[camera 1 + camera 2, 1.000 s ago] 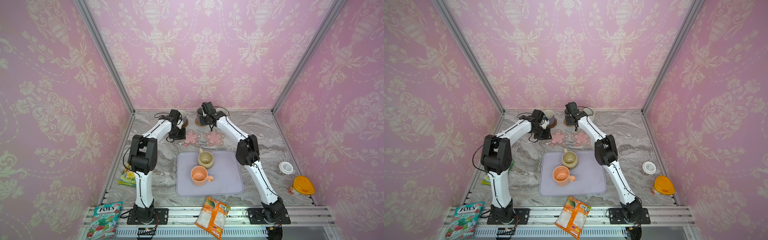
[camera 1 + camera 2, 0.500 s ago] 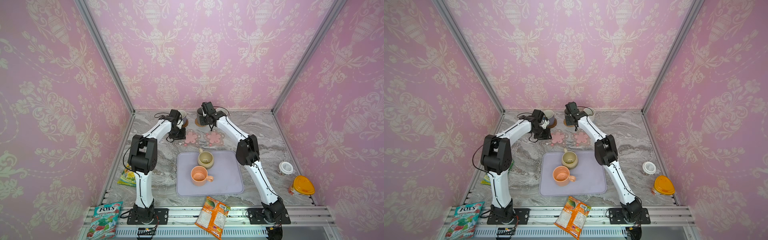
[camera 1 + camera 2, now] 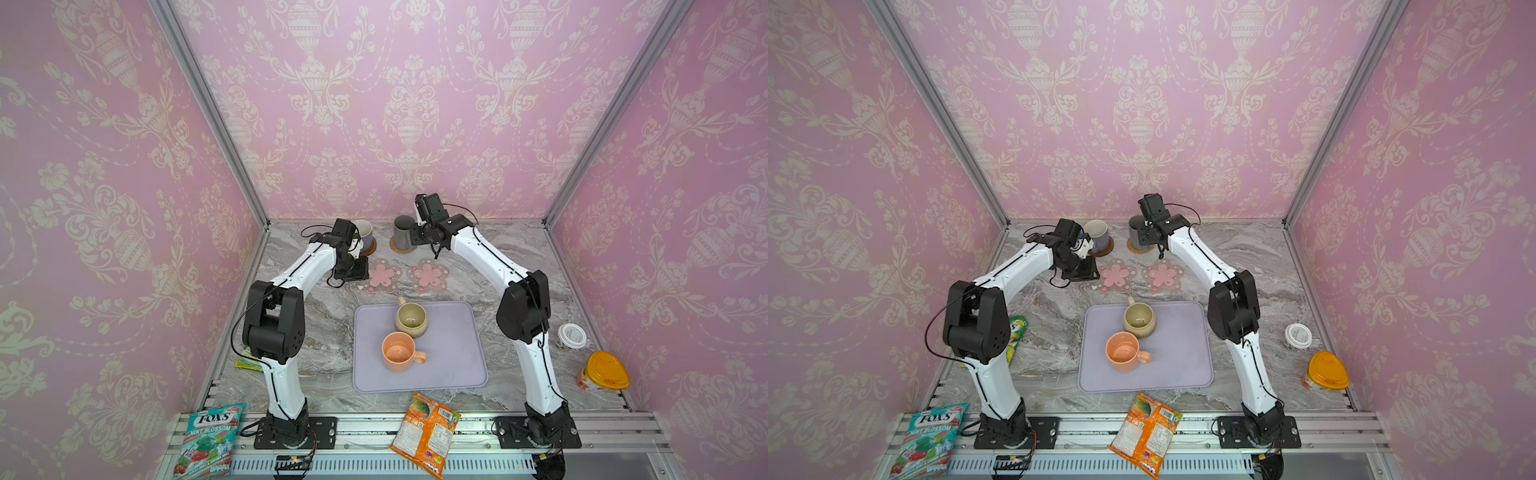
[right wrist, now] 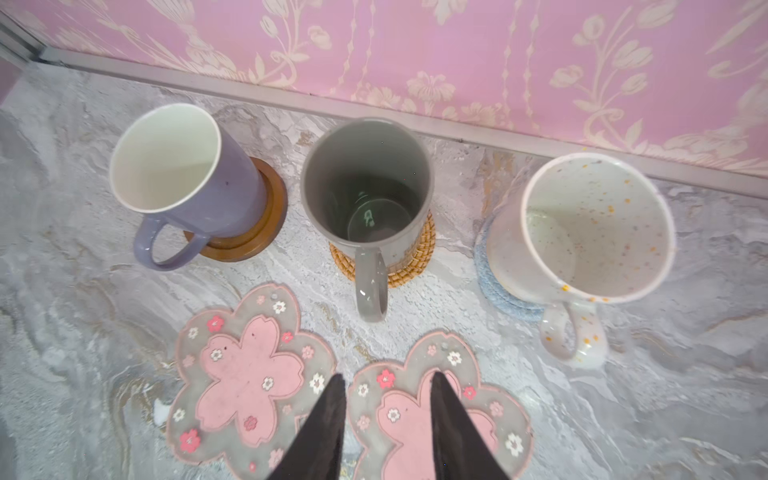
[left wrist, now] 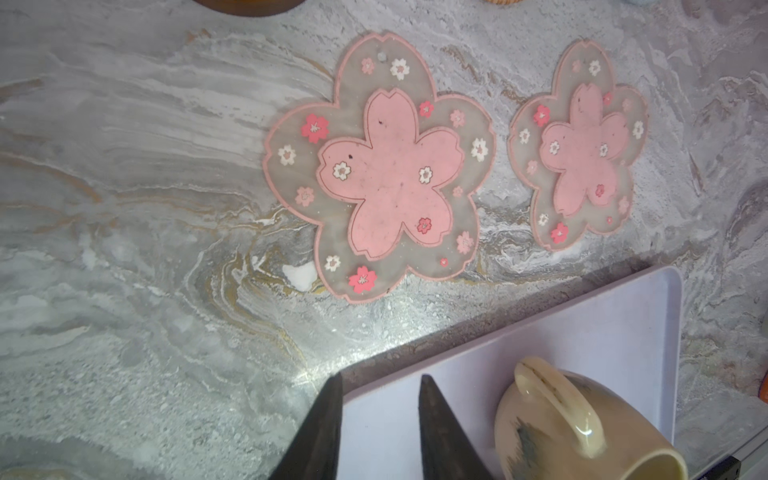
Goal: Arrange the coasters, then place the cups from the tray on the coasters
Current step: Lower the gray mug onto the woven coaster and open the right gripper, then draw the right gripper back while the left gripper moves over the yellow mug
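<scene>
While upright, grey cup (image 4: pixel 368 199), handle trayward.

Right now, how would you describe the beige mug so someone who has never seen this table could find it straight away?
Find the big lavender tray in the middle of the marble table. Two mugs stand on it; the beige mug is the one nearer the back wall. It is rounded and olive-beige, unlike the peach mug beside it.

Marble table (image 3: pixel 316 324) holds the tray (image 3: pixel 457 365), five coasters (image 3: pixel 428 275) (two flower ones (image 3: pixel 382 276) bare), paper cup (image 3: pixel 572 336), orange-lidded container (image 3: pixel 607 370)
</scene>
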Motion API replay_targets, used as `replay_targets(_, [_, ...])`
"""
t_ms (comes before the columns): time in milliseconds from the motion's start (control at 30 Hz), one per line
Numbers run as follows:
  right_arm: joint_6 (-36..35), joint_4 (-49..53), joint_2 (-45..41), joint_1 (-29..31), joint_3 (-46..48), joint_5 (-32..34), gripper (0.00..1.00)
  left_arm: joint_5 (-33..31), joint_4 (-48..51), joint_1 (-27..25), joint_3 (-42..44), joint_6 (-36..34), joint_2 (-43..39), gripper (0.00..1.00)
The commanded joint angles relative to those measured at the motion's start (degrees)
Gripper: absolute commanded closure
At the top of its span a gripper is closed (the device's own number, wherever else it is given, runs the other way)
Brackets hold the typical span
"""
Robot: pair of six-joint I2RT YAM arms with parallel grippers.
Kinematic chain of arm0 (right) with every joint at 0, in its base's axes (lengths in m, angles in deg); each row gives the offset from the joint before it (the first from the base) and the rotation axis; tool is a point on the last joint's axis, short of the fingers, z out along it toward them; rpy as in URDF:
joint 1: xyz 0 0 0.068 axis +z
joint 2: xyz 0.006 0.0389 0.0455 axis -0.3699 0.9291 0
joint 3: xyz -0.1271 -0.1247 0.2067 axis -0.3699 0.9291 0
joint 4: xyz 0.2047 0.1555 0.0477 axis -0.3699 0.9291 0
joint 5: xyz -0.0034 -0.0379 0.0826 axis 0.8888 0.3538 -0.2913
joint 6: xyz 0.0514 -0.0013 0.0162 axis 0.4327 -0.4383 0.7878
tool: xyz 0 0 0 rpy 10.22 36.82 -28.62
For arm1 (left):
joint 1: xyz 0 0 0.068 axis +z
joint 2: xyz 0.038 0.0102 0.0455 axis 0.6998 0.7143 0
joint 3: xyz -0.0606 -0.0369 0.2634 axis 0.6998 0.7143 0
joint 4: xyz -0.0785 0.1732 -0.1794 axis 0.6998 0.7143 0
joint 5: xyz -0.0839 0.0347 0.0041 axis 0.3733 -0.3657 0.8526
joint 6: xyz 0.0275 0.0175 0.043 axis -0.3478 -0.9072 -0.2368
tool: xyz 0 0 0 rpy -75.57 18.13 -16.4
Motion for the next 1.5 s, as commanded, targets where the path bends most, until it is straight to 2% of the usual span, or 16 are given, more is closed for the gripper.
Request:
replay_targets(0, [0.5,-1.8,-6.8,0.6,6.8,2.3,0.63,-1.7,0.5,0.0,4.1,1.9,-3.6,0.66])
replay_targets(433, [2.0,-2.2,-34.0,1.0,36.5,7.5,0.58,-7.4,2.4,-2.2,15.4,3.8,-15.5,0.66])
replay_targets(633, [3.6,-0.6,-44.7,1.1,46.8,6.8,0.57,-11.8,5.4,-4.8,16.5,4.5,-19.4,0.65])
replay_targets(833, [5.3,2.5,-55.6,1.1,57.2,5.6,0.56,-13.2,5.6,-8.2,18.0,6.7,-23.1,0.65])
replay_targets(1100, [8.8,6.1,-68.5,1.2,67.0,1.3,0.55,-16.2,5.4,-14.4,17.9,9.1,-23.3,0.65])
replay_targets(1267, [10.7,6.1,-72.7,1.4,71.1,0.6,0.54,-17.2,5.0,-17.2,19.1,10.4,-23.5,0.65])
replay_targets(1467, [11.0,4.1,-70.3,1.3,70.9,-1.9,0.54,-16.1,1.8,-18.0,21.1,11.9,-22.3,0.65])
